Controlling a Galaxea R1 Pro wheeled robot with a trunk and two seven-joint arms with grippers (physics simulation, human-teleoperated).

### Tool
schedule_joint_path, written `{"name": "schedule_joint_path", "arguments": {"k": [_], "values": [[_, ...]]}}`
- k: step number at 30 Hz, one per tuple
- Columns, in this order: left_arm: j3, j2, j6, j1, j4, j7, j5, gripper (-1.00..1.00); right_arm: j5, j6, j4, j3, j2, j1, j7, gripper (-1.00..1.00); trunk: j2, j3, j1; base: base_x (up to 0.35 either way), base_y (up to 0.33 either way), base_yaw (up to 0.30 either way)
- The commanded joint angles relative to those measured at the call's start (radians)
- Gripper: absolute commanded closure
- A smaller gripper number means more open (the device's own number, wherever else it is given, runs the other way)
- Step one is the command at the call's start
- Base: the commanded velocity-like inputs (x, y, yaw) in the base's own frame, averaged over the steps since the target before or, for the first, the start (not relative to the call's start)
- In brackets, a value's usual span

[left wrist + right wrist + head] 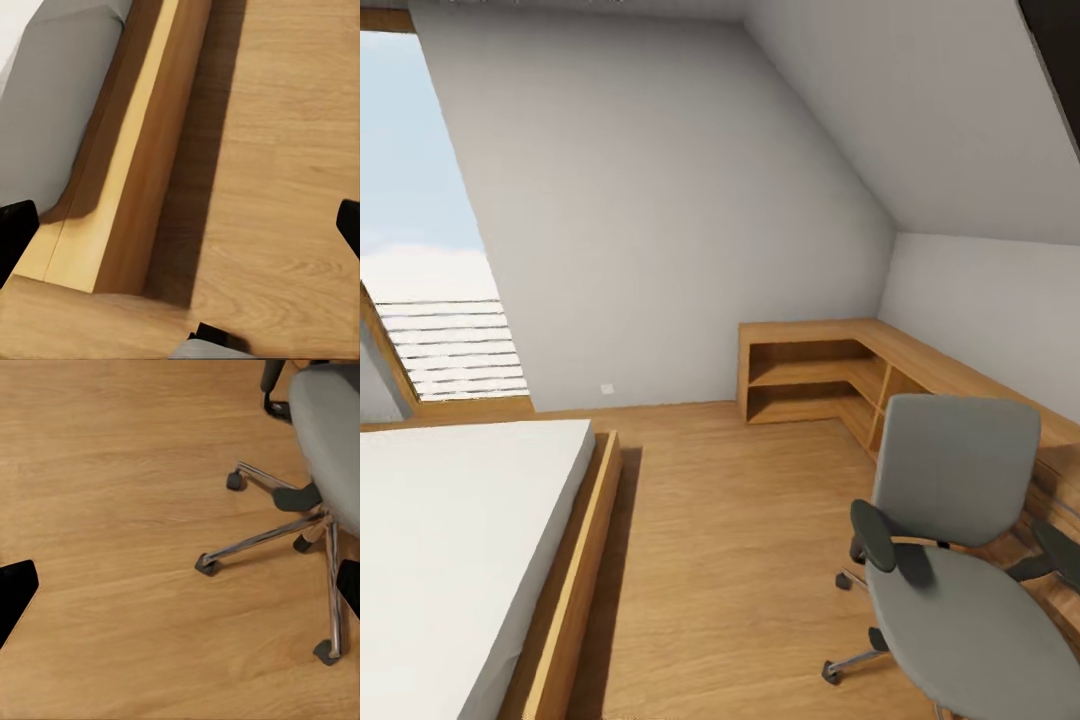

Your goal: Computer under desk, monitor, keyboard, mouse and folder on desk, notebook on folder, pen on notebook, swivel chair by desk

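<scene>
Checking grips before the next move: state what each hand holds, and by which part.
Nothing is held. Left hand is open over the wooden floor beside the bed frame; right hand is open near the swivel chair.

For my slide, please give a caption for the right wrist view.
Right tool, open, above the wooden floor beside the swivel chair and its chrome star base.

swivel chair (960,560): grey seat and back, black armrests, chrome legs, dark casters
floor (740,540): warm honey-brown wood grain
bed (450,540): white top, grey side, light wooden frame
shelf unit (810,375): orange-brown wood
walls (660,200): plain pale grey
window (410,200): pale blue sky, white slats below
</scene>
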Motion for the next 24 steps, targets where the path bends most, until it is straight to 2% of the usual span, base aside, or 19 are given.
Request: {"name": "schedule_joint_path", "arguments": {"k": [1,12,24], "values": [[-0.013,-0.002,-0.001,0.000,0.003,0.009,0.003,-1.00,-0.008,-0.004,0.002,0.009,0.000,-0.001,-0.001,-1.00,-0.001,-0.001,0.000,0.161,0.002,0.287],[-0.014,-0.003,0.000,0.000,0.006,0.009,0.001,-1.00,-0.008,0.001,0.002,0.009,-0.006,-0.001,-0.001,-1.00,-0.001,-0.001,0.000,0.288,0.001,0.265],[-0.018,-0.005,0.002,0.000,0.010,0.009,0.001,-1.00,-0.008,0.002,0.002,0.009,-0.007,-0.001,-0.001,-1.00,-0.001,-0.001,0.000,0.323,0.000,0.017]]}}
